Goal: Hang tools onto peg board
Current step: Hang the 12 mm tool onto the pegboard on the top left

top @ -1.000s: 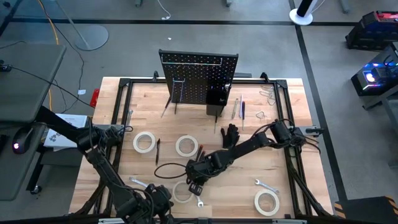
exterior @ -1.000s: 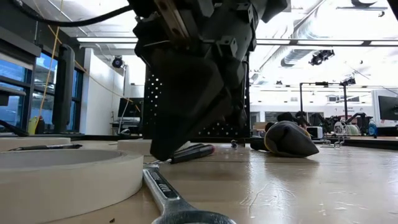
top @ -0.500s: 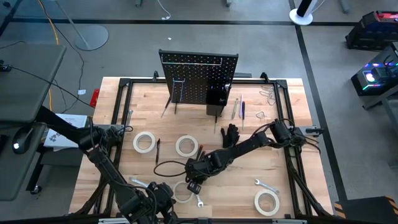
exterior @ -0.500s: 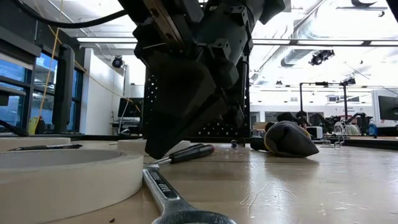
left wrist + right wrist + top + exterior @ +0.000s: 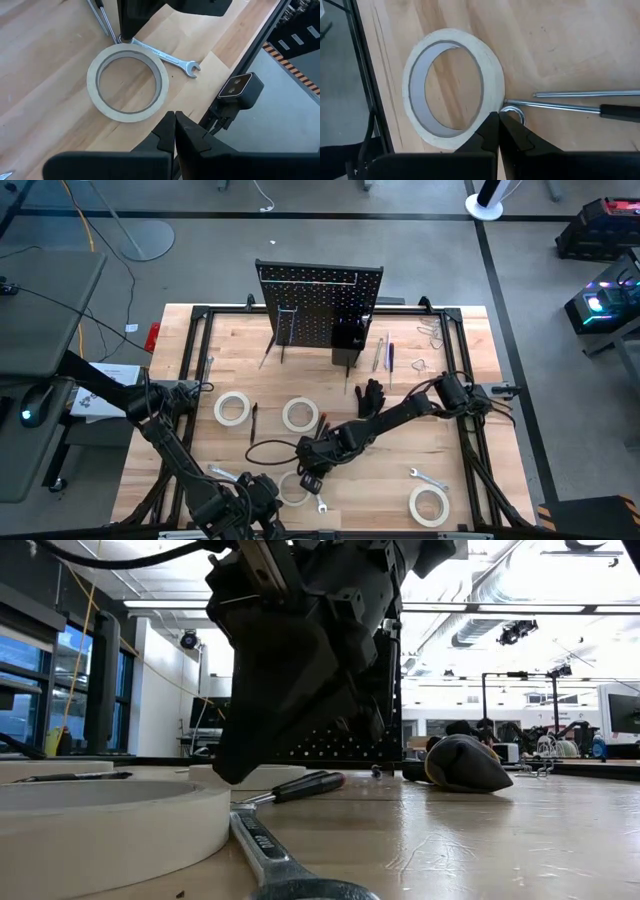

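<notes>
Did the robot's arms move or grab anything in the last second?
The right gripper, shut and empty, tilted a little over the tape roll and wrench. The left gripper crept slightly nearer the roll, also shut. Nothing was grabbed; the tools and peg board stayed put.

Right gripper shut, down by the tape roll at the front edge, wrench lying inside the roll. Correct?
Not quite. The wrench lies outside the tape roll, alongside it with one end at the rim; the left wrist view shows the ring's centre is bare wood. The rest holds: the right gripper is shut, at that roll's rim.
</notes>
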Controlling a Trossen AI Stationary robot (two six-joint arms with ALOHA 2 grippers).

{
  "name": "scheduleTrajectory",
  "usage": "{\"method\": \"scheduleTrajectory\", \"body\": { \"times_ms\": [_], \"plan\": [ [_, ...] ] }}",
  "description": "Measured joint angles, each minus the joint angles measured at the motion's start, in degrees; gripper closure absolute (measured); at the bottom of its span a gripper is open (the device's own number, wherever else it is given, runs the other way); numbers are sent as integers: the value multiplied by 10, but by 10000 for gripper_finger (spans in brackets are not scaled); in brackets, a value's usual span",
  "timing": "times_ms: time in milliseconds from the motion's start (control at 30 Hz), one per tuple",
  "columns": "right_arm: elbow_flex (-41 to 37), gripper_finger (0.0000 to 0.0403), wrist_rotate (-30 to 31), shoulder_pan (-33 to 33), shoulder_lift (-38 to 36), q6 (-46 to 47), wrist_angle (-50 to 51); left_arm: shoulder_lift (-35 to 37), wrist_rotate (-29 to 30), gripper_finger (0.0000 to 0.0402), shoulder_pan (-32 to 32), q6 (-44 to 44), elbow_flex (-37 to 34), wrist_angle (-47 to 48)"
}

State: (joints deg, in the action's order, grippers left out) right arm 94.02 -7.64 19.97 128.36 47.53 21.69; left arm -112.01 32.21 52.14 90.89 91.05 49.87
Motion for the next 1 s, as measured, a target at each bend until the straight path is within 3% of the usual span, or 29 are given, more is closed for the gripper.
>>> {"method": "scheduleTrajectory", "body": {
  "times_ms": [267,533,733,1000],
  "plan": [
    [5,403,7,1,29,27,31,0,0,402,0,0,0,0],
    [7,403,117,24,27,21,200,-1,2,401,0,-19,0,3],
    [7,403,79,39,25,-30,253,-2,2,401,0,-52,0,16],
    [2,403,24,67,5,4,310,-2,2,401,0,-70,0,34]
  ]
}}
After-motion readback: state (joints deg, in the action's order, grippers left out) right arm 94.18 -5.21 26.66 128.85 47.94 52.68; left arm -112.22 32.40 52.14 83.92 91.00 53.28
